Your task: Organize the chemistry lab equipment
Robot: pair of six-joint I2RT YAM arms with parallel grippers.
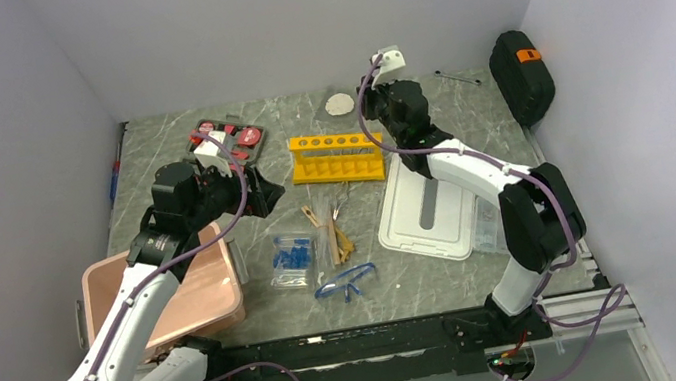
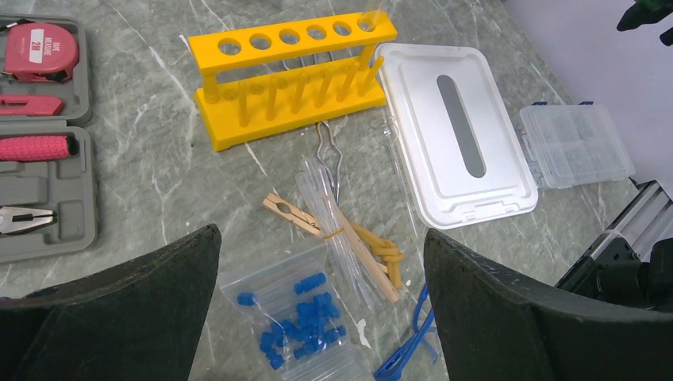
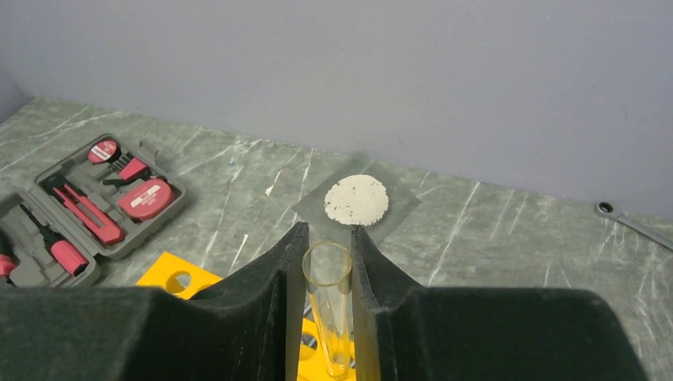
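Red tape measure [image 2: 41, 51] reads "2M". Right gripper [image 3: 328, 238] pinching clear test tube [image 3: 327, 309], just above yellow six-hole test-tube rack [image 2: 294, 75]. Left gripper [image 2: 320, 238] spread wide over bag of blue-capped tubes [image 2: 298, 321].

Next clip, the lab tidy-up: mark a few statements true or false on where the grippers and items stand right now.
1. The right gripper is shut on a clear test tube above the yellow rack. True.
2. The left gripper holds the bag of blue-capped tubes. False: its jaws stand wide open and empty above the bag, which lies on the table.
3. The tool kit is open. True.
4. The safety glasses rest on the yellow rack. False: they lie on the table near its front edge, beside the bag.
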